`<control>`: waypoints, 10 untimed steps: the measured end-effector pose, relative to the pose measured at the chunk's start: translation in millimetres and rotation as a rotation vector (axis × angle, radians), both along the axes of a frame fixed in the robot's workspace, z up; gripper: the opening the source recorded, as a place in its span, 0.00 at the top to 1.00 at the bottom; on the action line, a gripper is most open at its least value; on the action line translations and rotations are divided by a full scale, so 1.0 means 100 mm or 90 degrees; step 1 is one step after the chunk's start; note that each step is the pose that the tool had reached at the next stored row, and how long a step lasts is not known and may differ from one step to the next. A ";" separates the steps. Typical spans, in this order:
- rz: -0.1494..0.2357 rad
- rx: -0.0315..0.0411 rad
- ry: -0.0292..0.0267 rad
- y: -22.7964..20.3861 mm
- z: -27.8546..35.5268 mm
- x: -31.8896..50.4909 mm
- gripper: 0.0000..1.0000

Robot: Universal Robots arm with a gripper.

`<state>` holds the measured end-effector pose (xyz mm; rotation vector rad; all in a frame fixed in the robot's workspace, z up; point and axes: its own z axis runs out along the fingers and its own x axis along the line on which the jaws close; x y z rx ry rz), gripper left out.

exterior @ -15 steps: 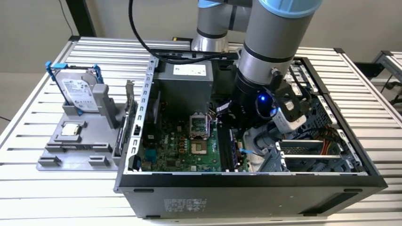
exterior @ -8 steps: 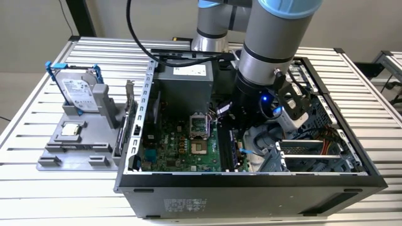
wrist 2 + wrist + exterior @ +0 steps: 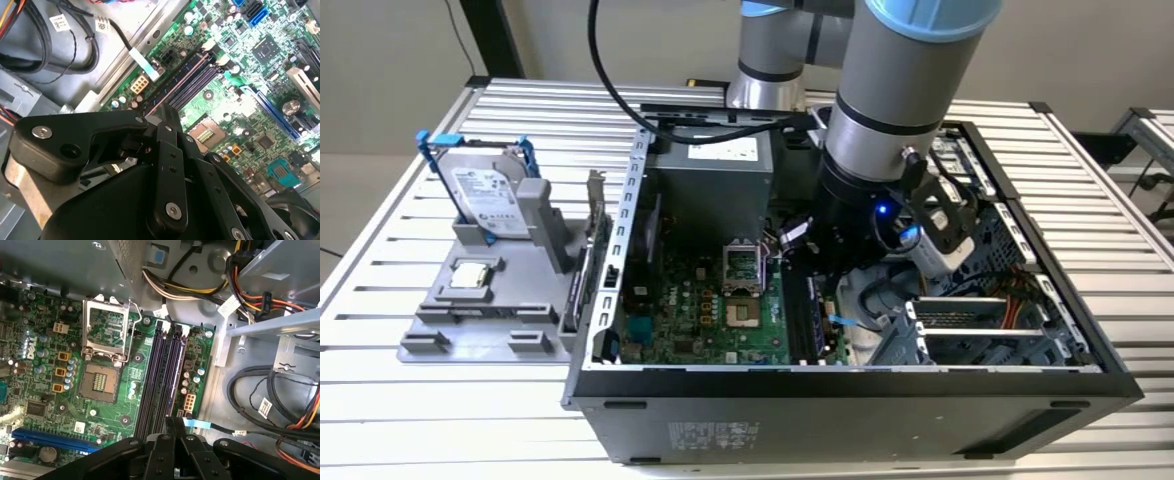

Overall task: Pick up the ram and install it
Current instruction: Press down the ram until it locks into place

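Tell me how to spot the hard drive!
Find the open computer case, then the grey stand beside it at the exterior view's left. The hard drive stands upright there in a blue frame, unlike the small square processor chip lying flat nearby.

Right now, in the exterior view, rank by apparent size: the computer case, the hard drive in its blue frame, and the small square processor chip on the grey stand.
1. Computer case, by far the largest.
2. Hard drive.
3. Processor chip, smallest.
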<state>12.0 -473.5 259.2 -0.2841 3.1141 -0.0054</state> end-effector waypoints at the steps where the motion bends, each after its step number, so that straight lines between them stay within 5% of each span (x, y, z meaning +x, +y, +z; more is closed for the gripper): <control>1: 0.002 0.0004 -0.0003 0.011 -0.009 -0.001 1.00; 5: 0.013 0.0100 -0.0004 0.024 -0.020 -0.001 1.00; 6: 0.017 0.0156 -0.0003 0.024 -0.021 -0.001 1.00; 10: 0.030 0.0527 0.0011 0.024 -0.020 -0.001 1.00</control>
